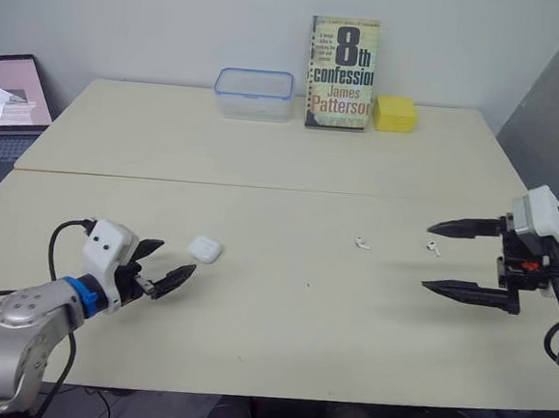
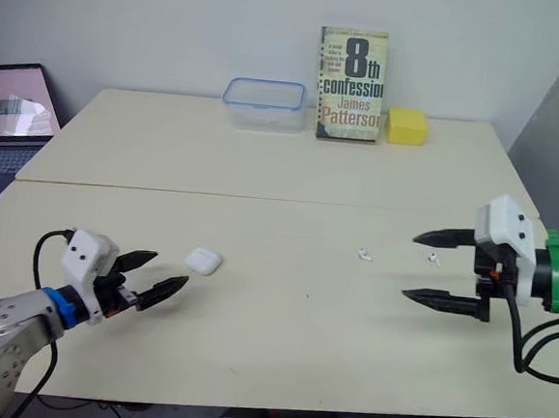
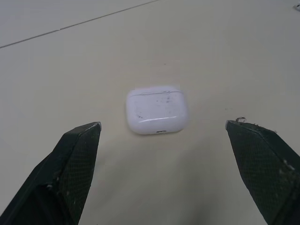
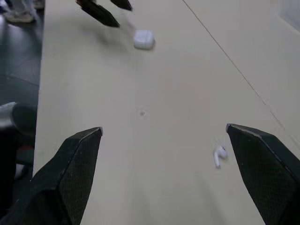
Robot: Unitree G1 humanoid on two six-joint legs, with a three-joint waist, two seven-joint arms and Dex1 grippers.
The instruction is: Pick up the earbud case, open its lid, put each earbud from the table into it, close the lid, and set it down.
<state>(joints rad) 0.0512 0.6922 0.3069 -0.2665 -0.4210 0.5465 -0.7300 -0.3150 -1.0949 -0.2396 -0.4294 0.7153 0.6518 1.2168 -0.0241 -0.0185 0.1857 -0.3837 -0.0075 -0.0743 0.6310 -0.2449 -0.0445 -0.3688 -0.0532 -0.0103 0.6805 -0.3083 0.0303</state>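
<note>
Left hand [image 1: 177, 257] is being held spread open just beside the earbud case [image 1: 205, 250].
Case is lying closed at the bench's [image 1: 265, 150] near left; its sides are best being straddled evenly before squeezing.

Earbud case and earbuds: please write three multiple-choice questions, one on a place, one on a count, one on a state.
1. Where is the earbud case? A. on the table, ahead of the left gripper. B. clamped in the left gripper. C. between the two earbuds.
2. How many earbuds lie on the table? A. one. B. two. C. four.
3. How is the case's lid? A. open. B. taken off. C. shut.
Answers: 1 A, it lies free before the open gripper; 2 B, both lie on the right gripper's side; 3 C, the left wrist view shows it closed.
</note>
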